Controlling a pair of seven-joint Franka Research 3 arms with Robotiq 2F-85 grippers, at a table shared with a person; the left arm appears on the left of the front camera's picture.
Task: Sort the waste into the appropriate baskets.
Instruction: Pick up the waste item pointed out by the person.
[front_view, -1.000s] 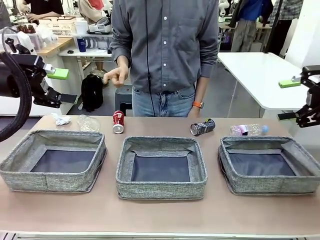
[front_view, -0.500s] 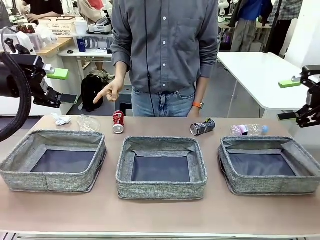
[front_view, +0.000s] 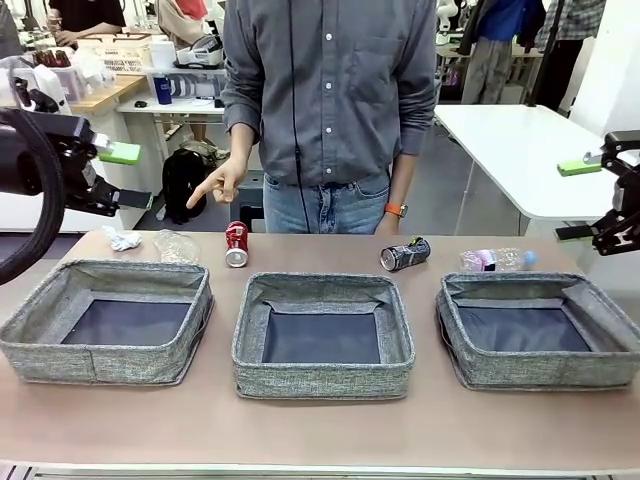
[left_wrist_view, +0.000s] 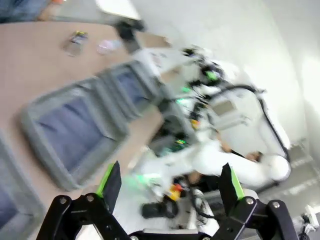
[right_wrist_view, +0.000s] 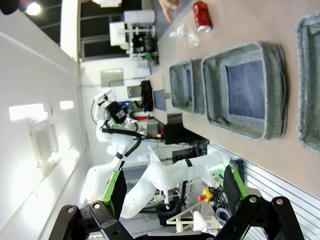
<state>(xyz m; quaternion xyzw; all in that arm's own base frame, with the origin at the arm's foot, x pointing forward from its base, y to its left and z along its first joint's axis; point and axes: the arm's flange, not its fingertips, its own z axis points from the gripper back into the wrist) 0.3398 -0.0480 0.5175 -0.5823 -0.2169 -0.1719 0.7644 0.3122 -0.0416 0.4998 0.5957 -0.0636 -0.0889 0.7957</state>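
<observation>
Since a second ago the person's hand (front_view: 218, 185) has dropped from waist height and now points a finger down toward the clear bottle. The left gripper (front_view: 143, 174) has nudged over a touch too, and its wrist view is smeared. The waste and the baskets sit just where they were.

We see both grippers up off the table (front_view: 320, 430) with jaws spread wide and nothing between them. The left gripper hangs at the left edge, above the wad (front_view: 123, 239). The right gripper (front_view: 560, 200) hangs at the right edge, above and beyond the right basket (front_view: 540, 372).

All the waste lies in a loose row on the far side of the table, behind the baskets:
- the wad is far left, with the clear bottle (front_view: 176, 246) just beside it, both behind the left basket (front_view: 100, 365)
- the red can lies on its side behind the gap between the left basket and the middle basket (front_view: 320, 380)
- the black can (front_view: 404, 255) lies tilted on its side — behind the gap between the middle and right baskets
- the pink bottle (front_view: 497, 260) lies on its side behind the right basket

The three baskets stand in a row nearer us, apart from one another.
</observation>
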